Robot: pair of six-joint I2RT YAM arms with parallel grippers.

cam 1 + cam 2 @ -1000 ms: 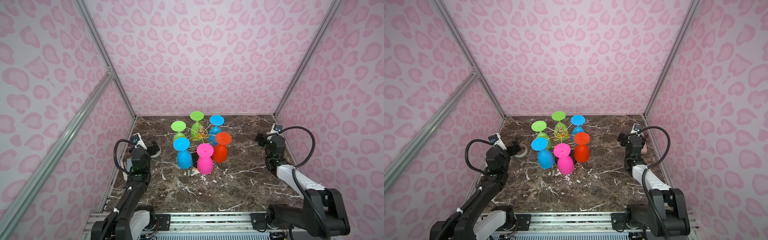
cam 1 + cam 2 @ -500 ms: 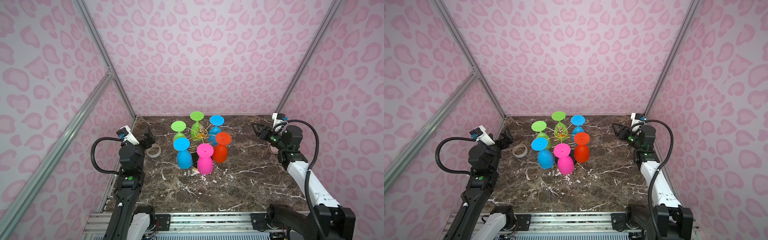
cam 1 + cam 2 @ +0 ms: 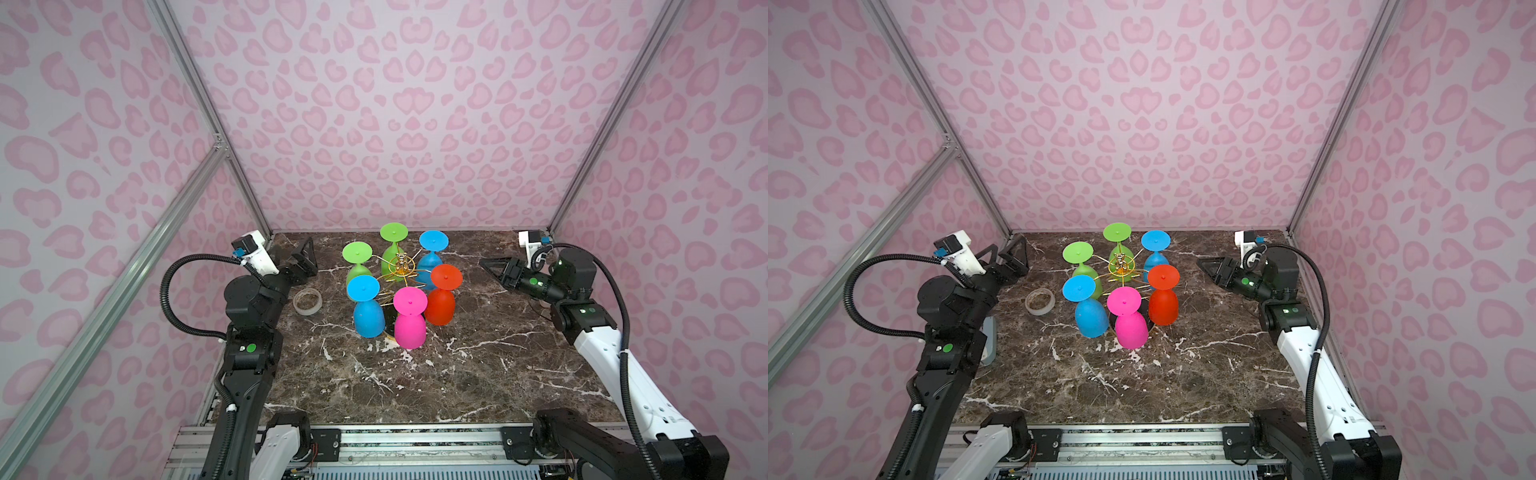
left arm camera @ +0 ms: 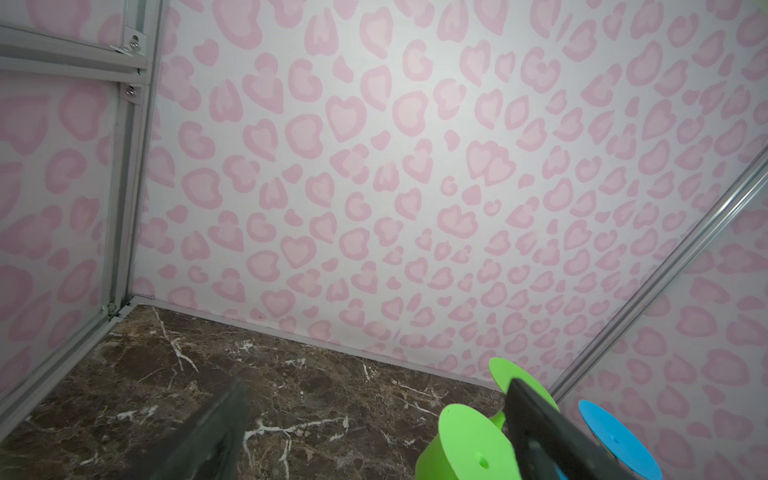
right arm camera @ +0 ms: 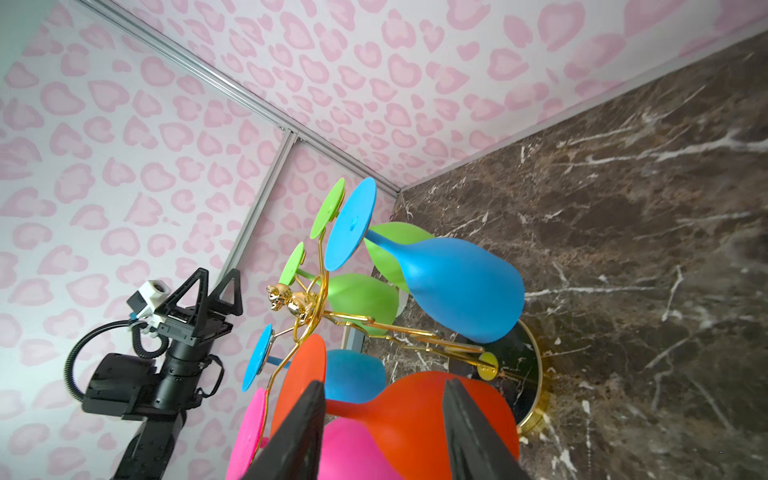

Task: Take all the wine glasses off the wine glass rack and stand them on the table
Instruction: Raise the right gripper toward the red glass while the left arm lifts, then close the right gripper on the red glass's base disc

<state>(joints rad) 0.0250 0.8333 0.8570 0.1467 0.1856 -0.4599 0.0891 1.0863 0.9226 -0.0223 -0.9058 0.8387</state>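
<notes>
Pink heart-patterned walls (image 3: pixel 395 124) close around the marble desk (image 3: pixel 457 374). Our right gripper (image 3: pixel 483 262) holds its jaws partly apart and empty. Ahead of them, untouched, the red wine glass (image 3: pixel 440 305) hangs foot-up on the wine glass rack (image 3: pixel 401 266). Our left gripper (image 3: pixel 1005 257) has its jaws spread wide and empty, off to the rack's far side. We judge the glass light, rigid and matte. We favour pinching its stem (image 5: pixel 353 409) and sliding it outward along the wire.
</notes>
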